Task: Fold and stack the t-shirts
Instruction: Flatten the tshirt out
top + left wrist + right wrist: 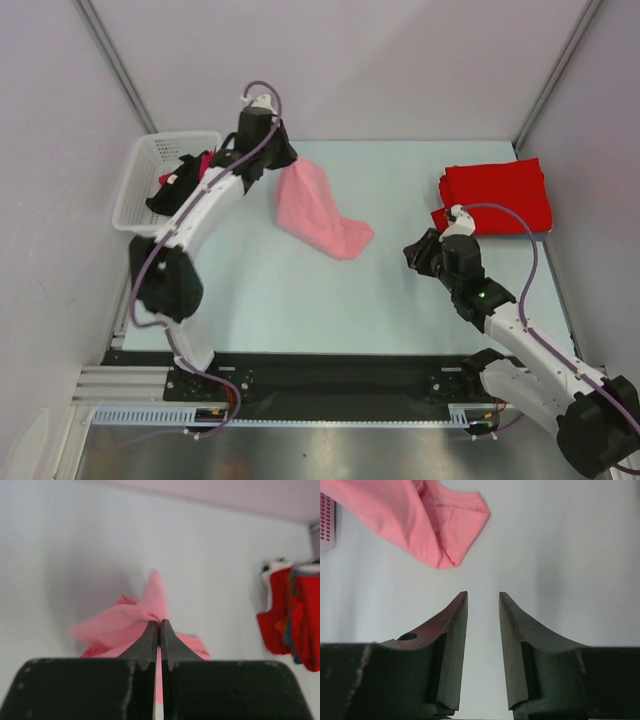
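A salmon pink t-shirt [318, 212] hangs from my left gripper [285, 158] near the back left of the table, its lower end trailing on the surface. In the left wrist view the gripper [159, 623] is shut on a pinch of that pink cloth [120, 625]. Folded red t-shirts [498, 194] lie stacked at the back right. My right gripper [412, 250] hovers low over bare table to the right of the pink t-shirt, open with nothing between its fingers [456, 630]. The pink t-shirt's hem [422, 522] shows ahead of it, apart from the fingers.
A white lattice basket [140, 180] stands at the back left edge, holding red and dark cloth [190, 170]. Its corner [326, 522] shows in the right wrist view. Grey walls close in on three sides. The red stack [292, 625] appears at right in the left wrist view.
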Robot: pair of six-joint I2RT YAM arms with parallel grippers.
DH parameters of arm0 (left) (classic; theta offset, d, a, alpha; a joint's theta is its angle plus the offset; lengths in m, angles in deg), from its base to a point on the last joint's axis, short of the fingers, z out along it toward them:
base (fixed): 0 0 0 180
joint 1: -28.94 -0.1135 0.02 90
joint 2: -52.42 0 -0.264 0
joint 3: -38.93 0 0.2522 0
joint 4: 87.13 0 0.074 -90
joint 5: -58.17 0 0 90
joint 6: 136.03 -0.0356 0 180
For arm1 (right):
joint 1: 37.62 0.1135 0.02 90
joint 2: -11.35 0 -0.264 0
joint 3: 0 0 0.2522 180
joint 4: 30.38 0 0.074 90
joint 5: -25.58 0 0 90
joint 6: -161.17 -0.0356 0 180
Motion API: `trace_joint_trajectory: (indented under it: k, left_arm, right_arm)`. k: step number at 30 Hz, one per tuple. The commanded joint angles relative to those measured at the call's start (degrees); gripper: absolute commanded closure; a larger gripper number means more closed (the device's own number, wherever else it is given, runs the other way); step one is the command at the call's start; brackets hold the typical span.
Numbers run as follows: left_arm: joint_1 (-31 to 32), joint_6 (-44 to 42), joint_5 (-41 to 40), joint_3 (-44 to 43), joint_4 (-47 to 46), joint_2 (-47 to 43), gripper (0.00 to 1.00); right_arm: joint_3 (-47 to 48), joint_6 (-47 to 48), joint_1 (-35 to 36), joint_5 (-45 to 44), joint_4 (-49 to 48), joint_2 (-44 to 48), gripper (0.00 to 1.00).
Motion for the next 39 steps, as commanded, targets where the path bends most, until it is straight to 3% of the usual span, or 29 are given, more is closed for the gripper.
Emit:
trace_joint_trajectory:
  k: [1,2,4,6,10,12,13,14,15,18,22,27,32,36,37,39]
  left_arm:
    - [5.90,0.31,-9.84,9.84,-7.16,-19.21,1.00]
    - [10.19,0.92,-10.81,14.40,-9.81,-26.29,1.00]
    - [15.13,3.46,-13.17,29.20,-18.83,-32.05,1.00]
    - [23.91,5.92,-15.99,41.44,-23.96,-37.15,1.00]
    - [39.56,7.34,-21.45,52.29,-32.74,-36.48,0.96]
    - [45.90,6.82,-19.61,53.47,-34.09,-33.33,0.65]
    - [47.04,7.16,-19.61,52.34,-31.48,-29.57,0.34]
    - [48.10,7.86,-21.35,51.28,-28.85,-27.61,0.28]
    - [48.20,10.04,-22.93,48.92,-22.64,-26.29,0.26]
    - [48.20,9.11,-26.81,46.88,-18.19,-26.01,0.19]
    - [46.80,7.17,-24.89,46.70,-17.05,-31.98,0.12]
    - [38.11,6.46,-17.34,50.03,-17.21,-40.77,0.11]
    - [22.75,8.31,-6.87,53.91,-17.66,-43.15,0.17]
    - [15.17,10.15,-4.24,55.31,-18.62,-40.70,0.24]
    - [13.85,10.42,-3.01,55.49,-19.32,-38.95,0.29]
    - [10.77,11.03,1.02,55.76,-21.69,-37.18,0.35]
  right_arm:
    - [0.04,-0.36,-0.64,-4.54,2.26,3.82,0.63]
    - [-0.05,-0.62,-0.82,-5.34,3.14,5.04,0.64]
    - [-0.22,-1.76,-1.52,-7.27,4.20,6.19,0.63]
    - [-0.31,-2.99,-2.14,-7.89,5.25,7.25,0.63]
    - [-0.40,-4.58,-3.10,-9.83,7.10,9.01,0.63]
    - [-0.31,-5.36,-3.28,-10.79,8.51,9.28,0.56]
    - [-0.31,-5.37,-3.37,-10.97,8.60,9.28,0.52]
    - [-0.23,-5.54,-3.46,-10.97,8.77,9.19,0.46]
    - [-0.23,-5.37,-3.46,-10.45,8.69,8.93,0.37]
    - [0.21,-4.49,-3.28,-7.11,7.90,7.35,0.30]
    - [1.79,-2.74,-2.49,-2.46,8.25,2.61,0.32]
    - [4.25,2.35,2.51,2.56,5.35,-4.69,0.42]
    - [9.25,5.88,13.13,1.69,2.36,-13.03,0.43]
    - [15.23,7.81,17.72,3.35,1.74,-21.65,0.45]
    - [16.64,8.34,18.42,4.49,1.74,-24.97,0.45]
    - [20.14,10.53,21.14,5.46,1.74,-27.89,0.39]
